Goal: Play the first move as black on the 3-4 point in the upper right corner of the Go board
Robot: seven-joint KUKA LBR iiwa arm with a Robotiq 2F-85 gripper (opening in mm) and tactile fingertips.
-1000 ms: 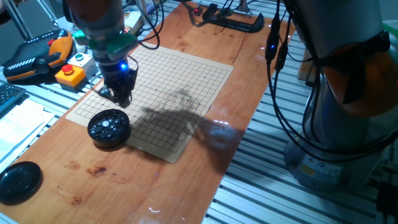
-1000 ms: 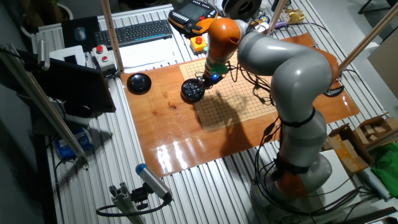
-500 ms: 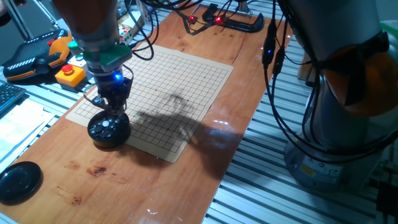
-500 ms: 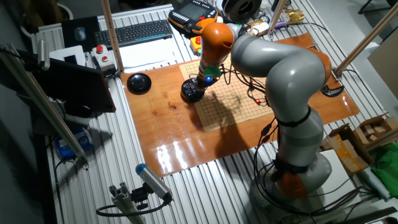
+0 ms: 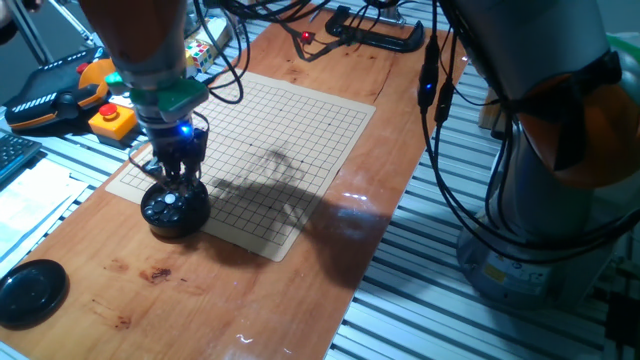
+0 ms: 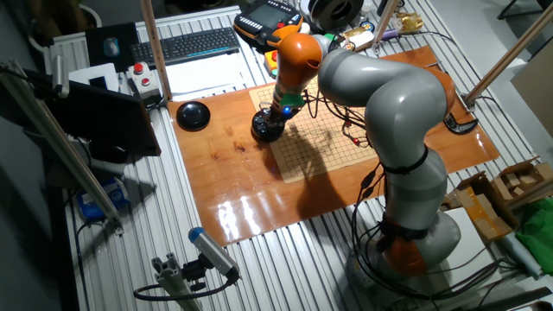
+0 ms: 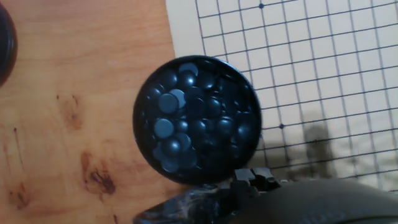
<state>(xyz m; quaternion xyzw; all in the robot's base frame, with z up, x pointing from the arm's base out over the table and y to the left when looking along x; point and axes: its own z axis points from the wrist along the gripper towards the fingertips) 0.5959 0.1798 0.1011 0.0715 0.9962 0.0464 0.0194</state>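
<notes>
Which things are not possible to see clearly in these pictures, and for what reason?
- Gripper open or shut: its fingertips blend into the dark bowl in both fixed views; the hand view shows only a blurred part at the bottom edge.
- Whether a stone is held: same reason.
- Single stones in the bowl: too small in the fixed views.
- Go board: cut off by the edges in the hand view.

The arm (image 6: 393, 95) is bending forward from its base, its grey links arching over and its orange wrist (image 6: 297, 53) pointing straight down; the gripper (image 5: 172, 180) is hanging vertically below a green collar with a blue light glowing on its body; its dark fingers (image 5: 180, 170) are pointing downward, close together; how far the jaws are standing apart cannot be told; in the hand view only a dark blurred part of the gripper (image 7: 249, 183) is showing along the bottom edge.
</notes>
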